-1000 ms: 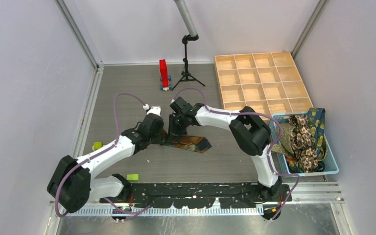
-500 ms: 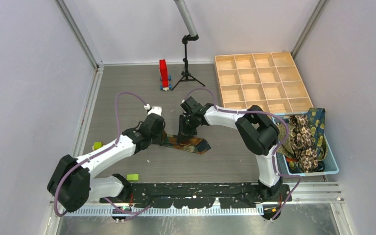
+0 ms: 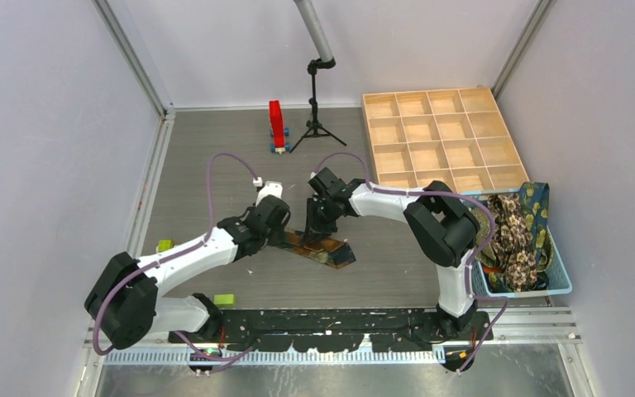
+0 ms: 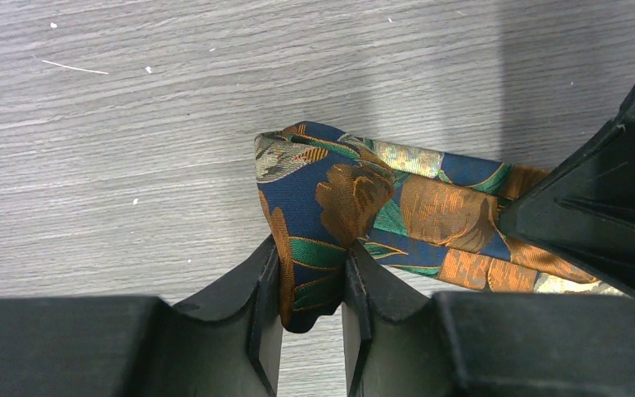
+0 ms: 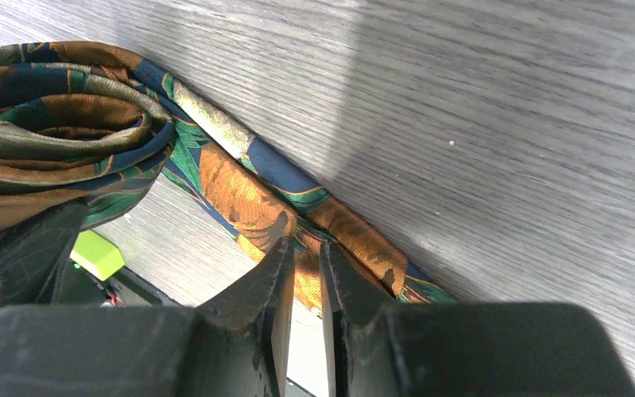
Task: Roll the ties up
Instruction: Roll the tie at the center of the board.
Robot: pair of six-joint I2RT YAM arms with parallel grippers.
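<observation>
One tie (image 3: 327, 250), navy with orange and green leaf patterns, lies mid-table, its left end rolled up. My left gripper (image 3: 286, 237) is shut on that rolled end (image 4: 322, 198); the fabric sits pinched between its fingers (image 4: 312, 281). My right gripper (image 3: 314, 234) stands just right of it, over the flat strip (image 5: 248, 194). Its jaws (image 5: 304, 263) are almost together with nothing between them, tips midway across the strip. The roll (image 5: 66, 124) shows at the left of the right wrist view. More ties (image 3: 513, 231) are heaped in the basket.
A light blue basket (image 3: 564, 283) stands at the right edge. A wooden compartment tray (image 3: 438, 136) is at the back right. A red object (image 3: 276, 124) and a black tripod stand (image 3: 316, 112) are at the back. Green blocks (image 3: 224, 299) (image 3: 164, 246) lie near left.
The right gripper has shifted right and a little nearer along the tie. The roll has stayed in place with the left gripper, and the flat part of the tie is about as long.
</observation>
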